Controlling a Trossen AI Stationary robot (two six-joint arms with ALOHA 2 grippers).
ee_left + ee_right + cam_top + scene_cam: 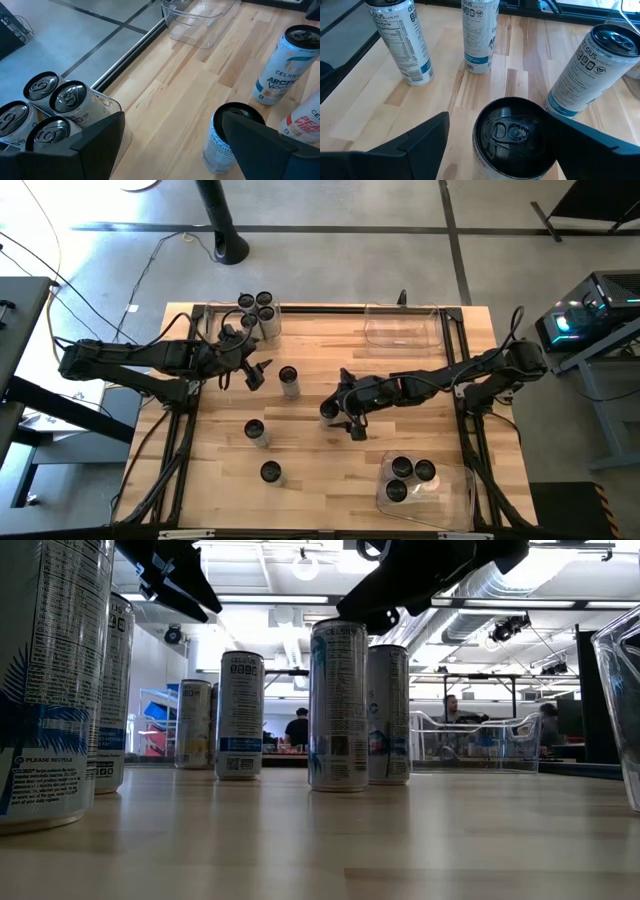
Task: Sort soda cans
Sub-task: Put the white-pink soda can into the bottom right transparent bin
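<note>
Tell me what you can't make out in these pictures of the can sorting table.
- Labels of the four cans in the left bin: high view shows only tops; in the left wrist view the left gripper covers their sides.
- Can between the right gripper's open fingers: cut off by the right wrist picture's edge; whether the fingers touch it is unclear.
- Three cans in the near right bin: labels too small, high view.

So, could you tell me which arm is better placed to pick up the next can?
The right: its open gripper already straddles a can mid-table. The left gripper, also open, hangs beside another can, not around it.
</note>
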